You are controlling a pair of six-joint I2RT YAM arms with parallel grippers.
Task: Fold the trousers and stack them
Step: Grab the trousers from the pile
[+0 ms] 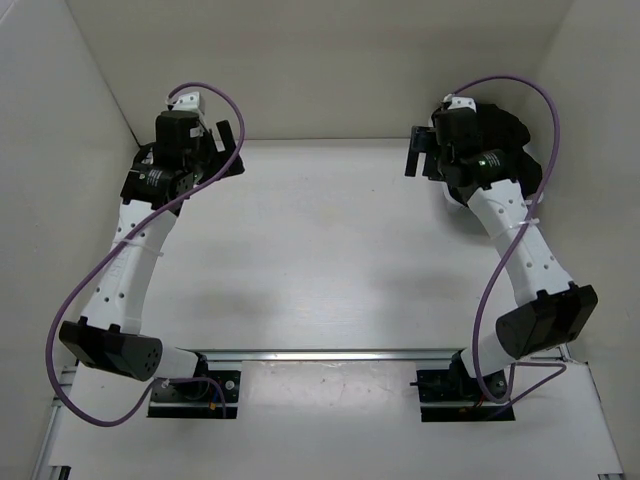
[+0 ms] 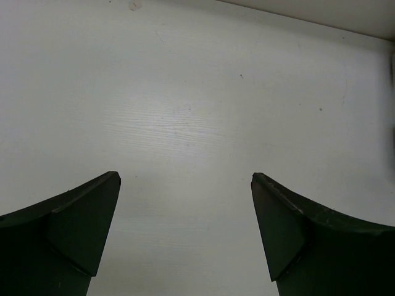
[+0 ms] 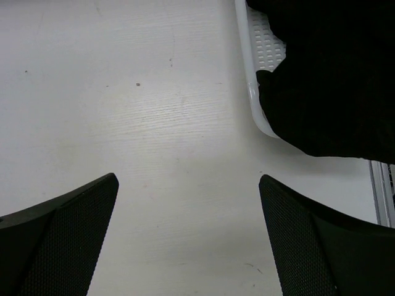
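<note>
Finding the trousers (image 3: 333, 74) heaped in the basket (image 3: 254, 68), draped over its rim, not yet folded. Holding the right gripper (image 3: 185, 234) spread wide just beside the basket, probably for reaching in. Parking the left gripper (image 2: 185, 234), spread likewise, well apart from the basket.

The tabletop (image 1: 330, 260) is white, with a faint wood grain and a few small dark specks. At its far right corner sits a white mesh basket (image 3: 262, 49), black trousers (image 3: 333, 74) spilling over its rim. A metal rail (image 1: 340, 354) runs across near the front edge.
</note>
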